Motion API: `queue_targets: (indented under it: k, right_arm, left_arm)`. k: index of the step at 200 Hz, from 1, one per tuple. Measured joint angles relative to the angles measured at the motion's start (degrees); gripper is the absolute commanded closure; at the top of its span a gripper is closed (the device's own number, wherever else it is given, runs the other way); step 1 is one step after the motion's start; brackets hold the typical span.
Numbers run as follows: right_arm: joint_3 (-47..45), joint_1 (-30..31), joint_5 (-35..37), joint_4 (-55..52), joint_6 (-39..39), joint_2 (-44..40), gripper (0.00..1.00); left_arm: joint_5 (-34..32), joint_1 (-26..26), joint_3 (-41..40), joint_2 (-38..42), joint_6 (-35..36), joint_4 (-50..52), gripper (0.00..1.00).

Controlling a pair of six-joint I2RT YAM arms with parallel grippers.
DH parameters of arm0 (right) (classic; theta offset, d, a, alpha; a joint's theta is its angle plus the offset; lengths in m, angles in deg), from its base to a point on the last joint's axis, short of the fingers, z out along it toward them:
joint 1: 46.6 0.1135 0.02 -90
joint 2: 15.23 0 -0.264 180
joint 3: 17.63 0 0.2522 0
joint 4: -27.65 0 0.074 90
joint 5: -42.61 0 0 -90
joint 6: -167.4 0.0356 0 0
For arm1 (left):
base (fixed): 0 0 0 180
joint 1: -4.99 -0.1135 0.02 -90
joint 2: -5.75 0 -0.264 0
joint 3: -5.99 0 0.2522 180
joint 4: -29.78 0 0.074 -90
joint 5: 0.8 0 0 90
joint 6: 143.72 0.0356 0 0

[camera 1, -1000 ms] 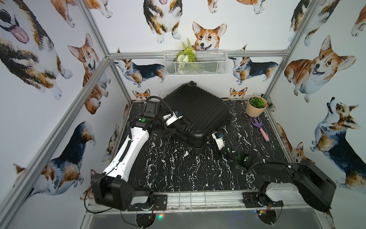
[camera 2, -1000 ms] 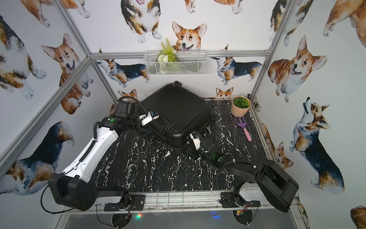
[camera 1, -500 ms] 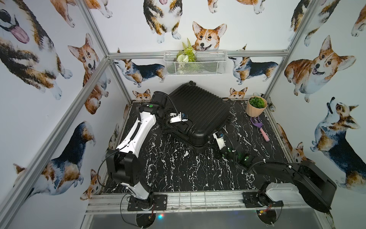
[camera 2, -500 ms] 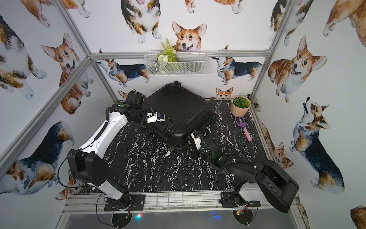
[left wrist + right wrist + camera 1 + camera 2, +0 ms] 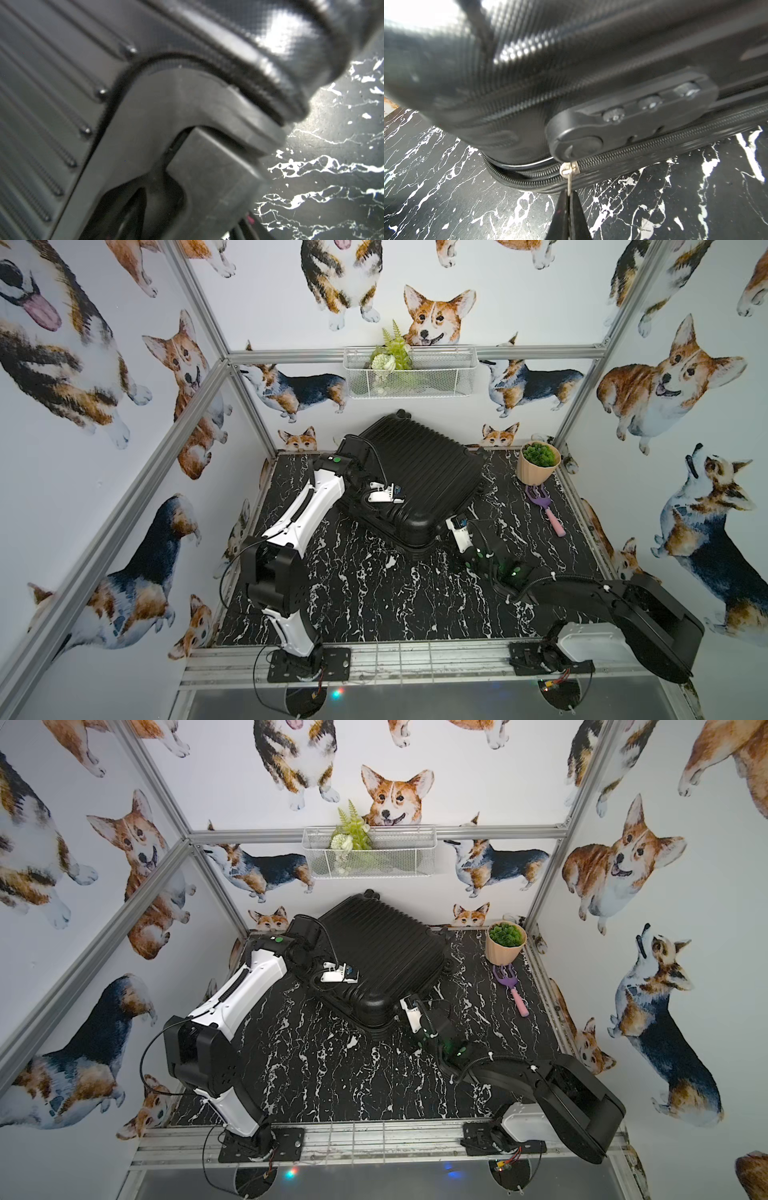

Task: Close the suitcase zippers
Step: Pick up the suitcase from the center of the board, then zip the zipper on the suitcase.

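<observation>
The black ribbed suitcase (image 5: 415,472) (image 5: 378,950) lies flat at the back of the table in both top views. My left gripper (image 5: 392,494) (image 5: 347,974) hovers over its lid near the left edge. In the left wrist view a black moulded handle piece (image 5: 166,116) and the ribbed shell (image 5: 52,83) fill the picture, and my jaws cannot be made out. My right gripper (image 5: 569,193) (image 5: 453,526) is at the front right corner, shut on the silver zipper pull (image 5: 569,178). The zipper track (image 5: 654,143) is joined on one side of the slider and parted on the other. A combination lock (image 5: 633,116) sits just above.
A beige pot with a green plant (image 5: 538,464) stands at the back right. A purple and pink toy rake (image 5: 544,506) lies in front of it. A white wire basket (image 5: 409,371) hangs on the back wall. The table top (image 5: 374,593) is black marble.
My left arm has swung right, carrying its gripper from the suitcase's left edge onto the lid, with the elbow drawn back. The right arm has held still.
</observation>
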Motion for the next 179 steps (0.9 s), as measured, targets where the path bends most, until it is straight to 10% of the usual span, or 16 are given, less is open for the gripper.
queue_targets:
  k: [50, 179]
  right_arm:
    - [-0.50, -0.46, 6.29, -1.22, -0.26, -1.14, 1.00]
    - [-1.01, 0.07, 2.08, -2.78, -1.99, -2.75, 1.00]
  left_arm:
    - [1.16, 1.99, -1.51, 1.36, 6.29, 0.68, 0.71]
    - [-1.79, 7.65, -2.73, 7.28, -4.66, 0.04, 0.77]
